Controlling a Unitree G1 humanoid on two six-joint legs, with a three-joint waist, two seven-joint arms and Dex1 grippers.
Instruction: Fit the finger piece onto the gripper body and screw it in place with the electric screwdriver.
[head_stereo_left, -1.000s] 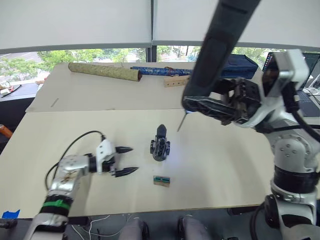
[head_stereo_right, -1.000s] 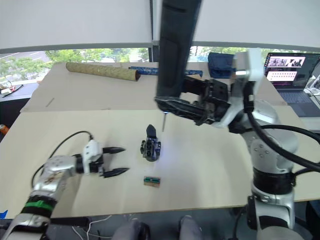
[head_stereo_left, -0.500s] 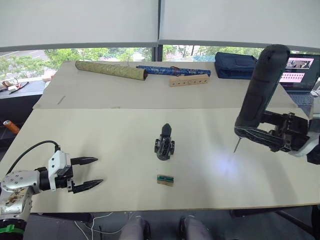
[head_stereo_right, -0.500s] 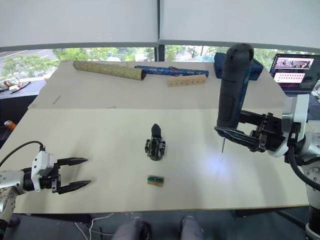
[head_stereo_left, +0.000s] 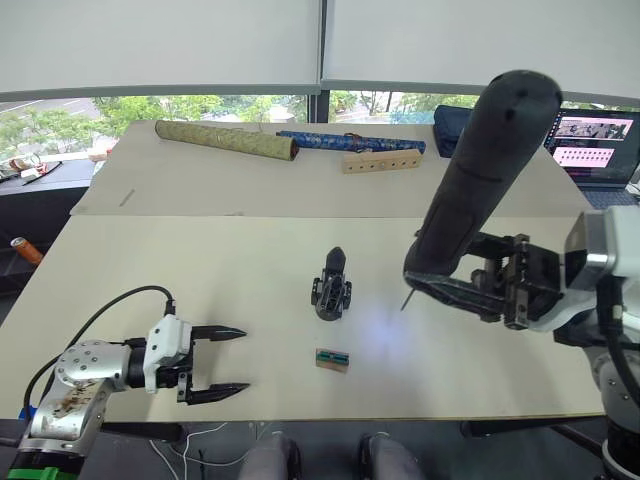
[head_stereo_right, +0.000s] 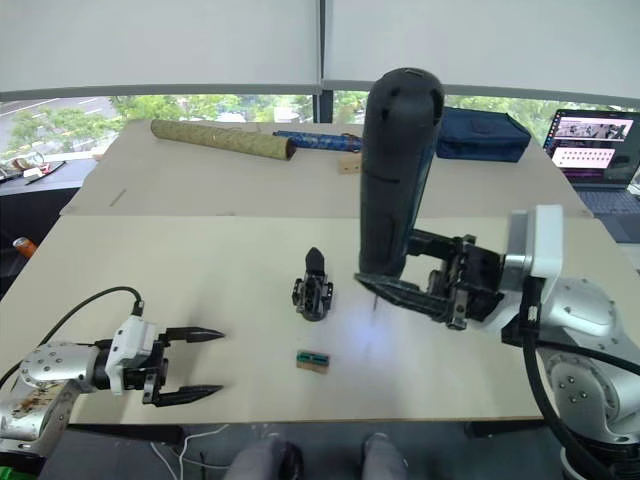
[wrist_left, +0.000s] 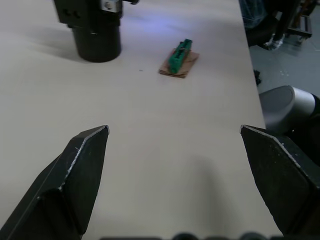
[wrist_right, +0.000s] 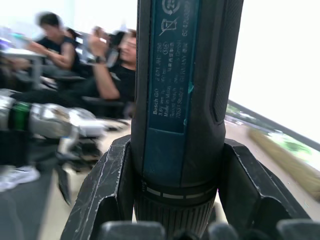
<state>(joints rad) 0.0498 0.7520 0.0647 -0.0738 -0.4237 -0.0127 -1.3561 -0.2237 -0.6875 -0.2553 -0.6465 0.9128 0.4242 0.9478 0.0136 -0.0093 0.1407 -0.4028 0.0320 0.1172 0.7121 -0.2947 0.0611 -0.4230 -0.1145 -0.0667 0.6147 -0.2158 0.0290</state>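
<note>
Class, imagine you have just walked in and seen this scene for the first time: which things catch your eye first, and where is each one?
The big dark electric screwdriver stands out first, held upright in the right claw above the table, its bit pointing down just right of the gripper body. That small black block stands alone mid-table, with a little green-and-brown block in front of it. At the near left, the left claw rests open and empty over the tabletop.
</note>
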